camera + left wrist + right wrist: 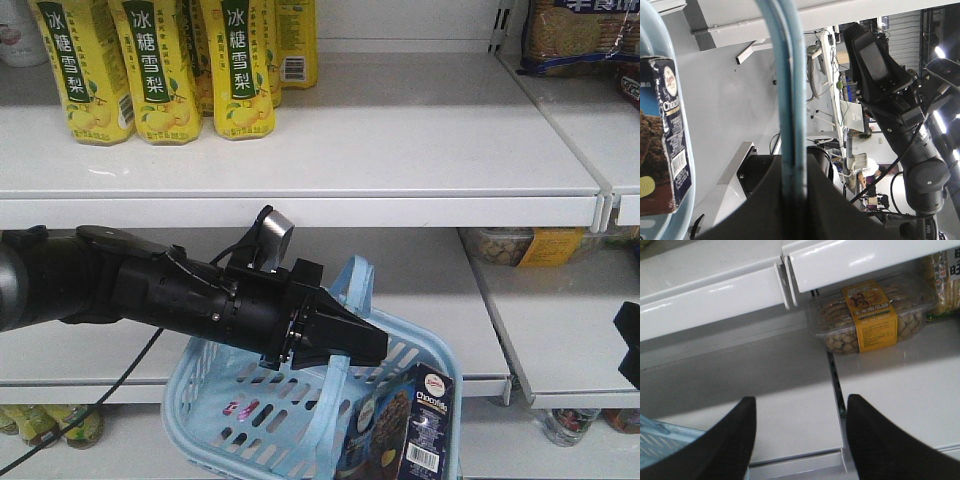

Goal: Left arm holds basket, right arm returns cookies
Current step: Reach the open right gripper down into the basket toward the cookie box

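The front camera faces the shelves point(300, 180) squarely from mid distance. The left wrist camera sits just behind the left hand point(790, 210), hard against the basket point(790, 100). It shares the basket and the cookies point(410, 425) with the front view. The right wrist camera looks down past the right hand point(801, 400) and shares the snack tub point(870, 315) with the front view.

I face white shelves point(400, 150): yellow drink bottles point(165, 70) stand on the board above and left of the yellow-labelled snack tub point(520, 246).

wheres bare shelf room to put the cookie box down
The top shelf is bare between the yellow bottles and the biscuit pack. The middle shelf is bare in front of and left of the snack tub. Mostly bare around the basket.
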